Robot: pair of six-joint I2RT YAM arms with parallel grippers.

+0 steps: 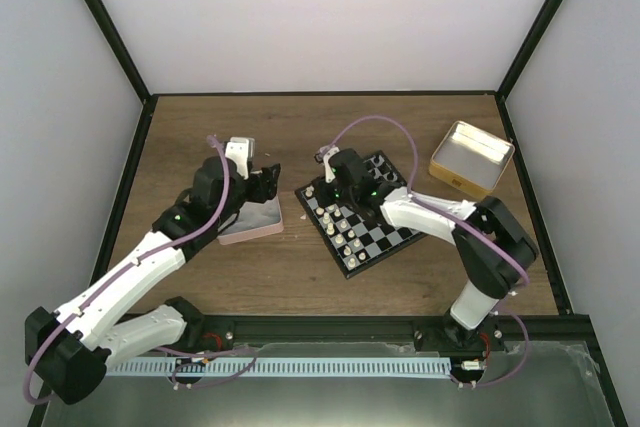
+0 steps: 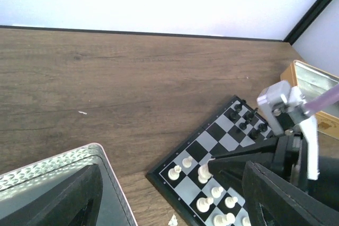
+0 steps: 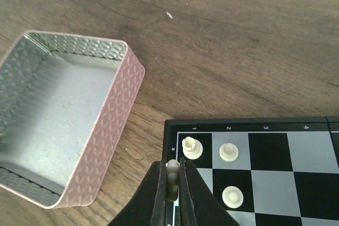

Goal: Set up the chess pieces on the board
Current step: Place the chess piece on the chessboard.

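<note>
The right end effector (image 3: 172,183) pinches a cream-white piece (image 3: 172,169) upright, its fingers narrow about it, over the rim of the board (image 3: 249,122) by the corner chessman (image 3: 192,147). The free square seems to lie just boardward, so this arm is nearer. The left end effector (image 1: 265,185) gapes wide above the pink tin (image 3: 114,125) on the bench (image 3: 238,35)

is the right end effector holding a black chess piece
No, the chess piece pinched in the right end effector is cream-white, not black.
</note>
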